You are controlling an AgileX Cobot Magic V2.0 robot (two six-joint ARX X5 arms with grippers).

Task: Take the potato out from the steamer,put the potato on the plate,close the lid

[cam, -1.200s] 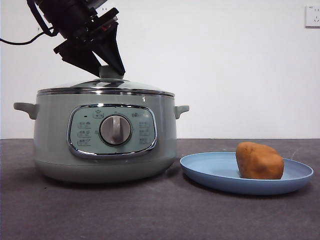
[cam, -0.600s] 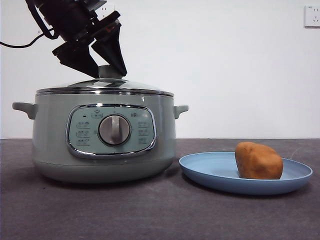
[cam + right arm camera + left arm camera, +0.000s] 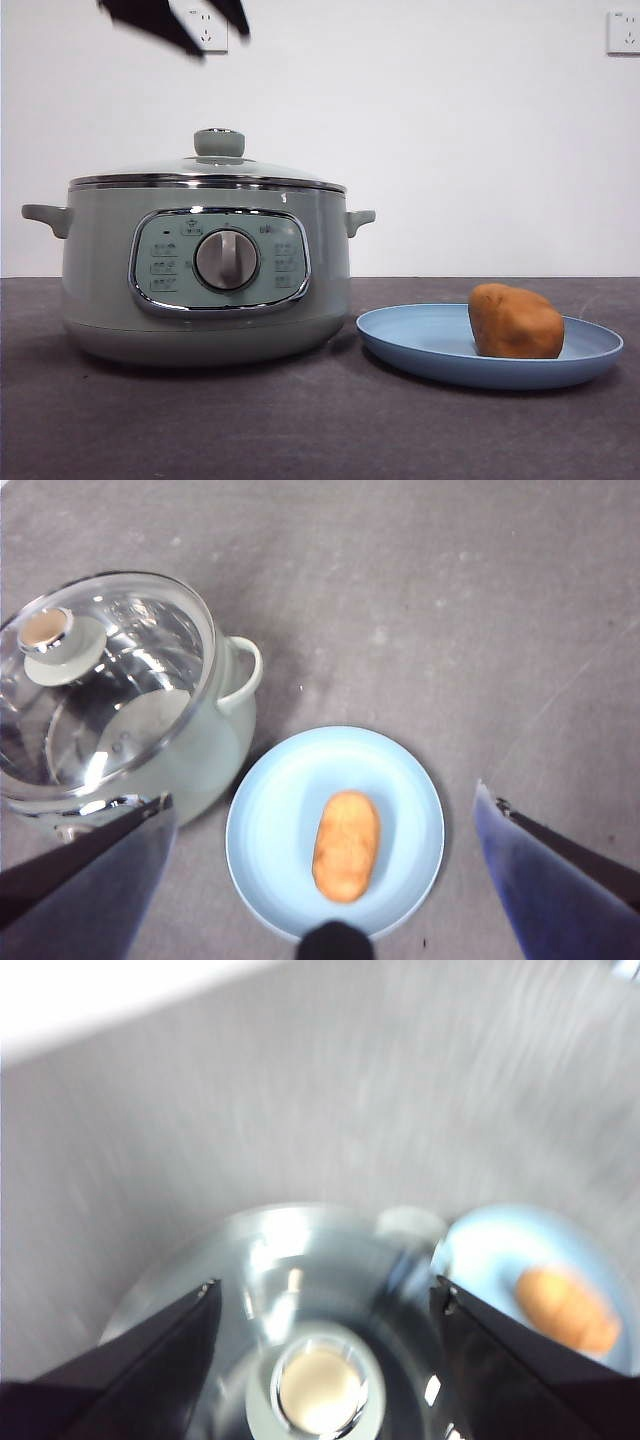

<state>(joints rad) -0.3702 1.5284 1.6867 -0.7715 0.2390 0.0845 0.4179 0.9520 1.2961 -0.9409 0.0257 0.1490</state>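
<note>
left gripper (image 3: 325,1295) partly open, empty, straight above the lid (image 3: 208,171) knob, lid seated on the steamer (image 3: 205,270). right gripper (image 3: 325,810) spread wide, high over the potato (image 3: 346,844) on the plate (image 3: 270,820). best to lift clear straight up, no nudging the knob.

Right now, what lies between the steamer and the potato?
Only the near rim of the plate and its bare blue surface separate the steamer from the potato. The front view shows this.
</note>
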